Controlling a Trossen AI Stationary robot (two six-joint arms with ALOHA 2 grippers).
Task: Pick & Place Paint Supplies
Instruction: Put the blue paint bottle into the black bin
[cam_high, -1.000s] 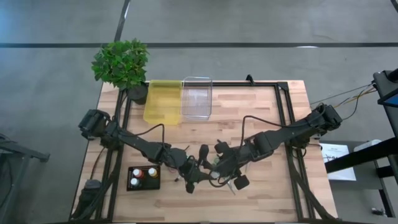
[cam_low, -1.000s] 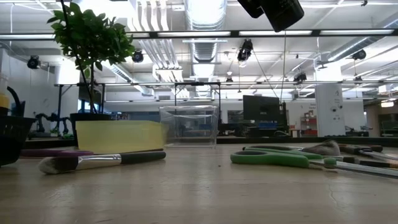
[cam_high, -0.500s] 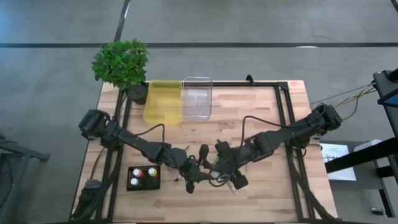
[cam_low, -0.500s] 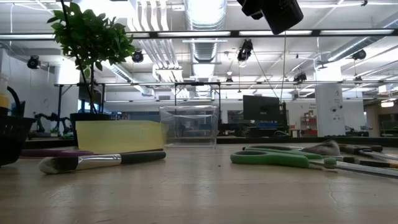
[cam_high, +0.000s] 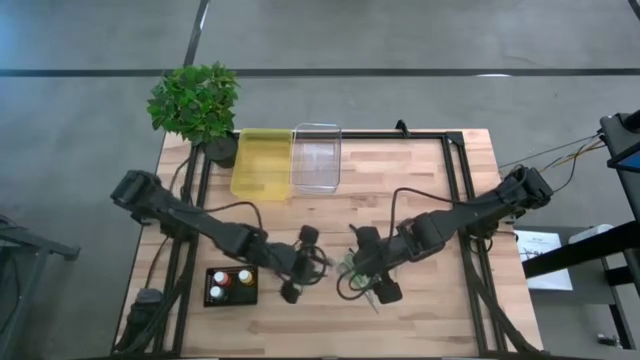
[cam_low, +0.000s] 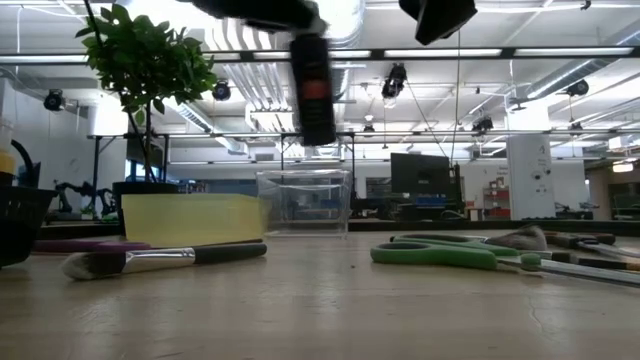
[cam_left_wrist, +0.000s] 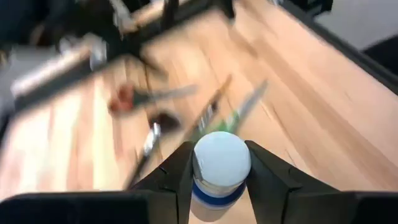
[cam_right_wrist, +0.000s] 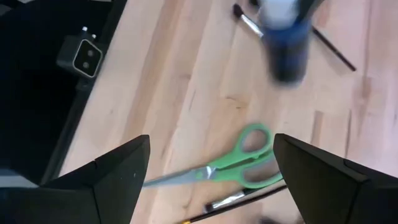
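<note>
now left gripper (cam_left_wrist: 219, 177) clamped on white-capped blue paint bottle (cam_left_wrist: 219, 167), above table (cam_high: 420, 180); right gripper (cam_right_wrist: 211, 168) spread wide over green scissors (cam_right_wrist: 233, 163).

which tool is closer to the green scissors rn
Right. The right tool, open, hangs high above the green scissors. The left tool is off to the side, toward the black tray, holding a white-capped blue bottle.
</note>
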